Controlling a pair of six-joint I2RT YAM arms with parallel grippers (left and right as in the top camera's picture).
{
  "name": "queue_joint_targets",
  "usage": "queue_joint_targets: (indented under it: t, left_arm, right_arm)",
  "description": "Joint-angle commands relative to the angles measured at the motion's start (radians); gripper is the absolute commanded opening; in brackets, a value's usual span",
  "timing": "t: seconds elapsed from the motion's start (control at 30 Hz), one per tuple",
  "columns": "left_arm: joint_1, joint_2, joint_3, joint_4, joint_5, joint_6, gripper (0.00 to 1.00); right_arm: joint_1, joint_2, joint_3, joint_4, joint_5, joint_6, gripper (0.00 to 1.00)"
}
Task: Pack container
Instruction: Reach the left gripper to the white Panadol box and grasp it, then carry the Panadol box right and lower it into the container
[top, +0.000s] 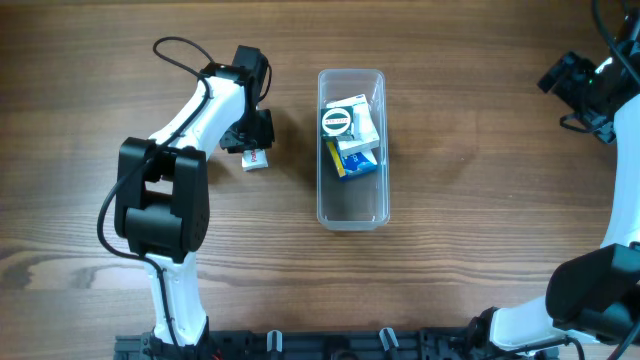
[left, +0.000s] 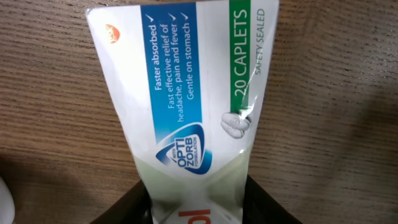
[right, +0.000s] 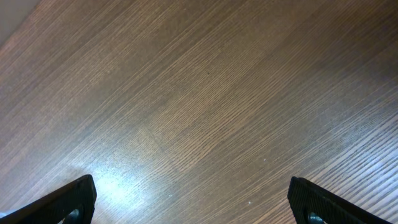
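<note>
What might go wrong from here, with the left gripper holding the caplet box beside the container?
1. The left gripper pinches the caplet box around its middle, but it may still swing or slip during the carry.
2. The far half of the container is already piled with packs; dropped there, the box may rest above the rim.

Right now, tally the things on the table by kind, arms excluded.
Clear container: 1
Small boxes: 4 (caplet box in the left gripper; white box, blue box and dark green box in the container)
Round white item: 1, by the left gripper
Total: 6
</note>
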Motion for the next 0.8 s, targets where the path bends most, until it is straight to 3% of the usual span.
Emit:
queue_joint_targets:
  t: [0.0,0.23,0.43,0.67,0.77]
  left_arm:
    - [0.0,-0.006,0.008,-0.021,0.005,0.006,0.37]
    - [-0.001,-0.138,0.081,-0.171,0.017,0.006,0.33]
    - [-0.067,-0.352,0.085,-0.25,0.213,0.004,0.32]
    - [-0.4,-0.407,0.085,-0.232,0.209,-0.254,0.34]
    - [-0.48,-0.388,0.085,-0.18,0.12,-0.367,0.36]
  right_arm:
    - [0.002,0.011,-0.005,0.0,0.01,0.014,1.0]
    - [0.002,0.011,-0.005,0.0,0.01,0.014,1.0]
    - [0.002,0.011,-0.005,0.0,0.01,0.014,1.0]
    - [0.002,0.011,-0.005,0.0,0.01,0.014,1.0]
    - [0.002,0.011,-0.005,0.0,0.01,0.014,1.0]
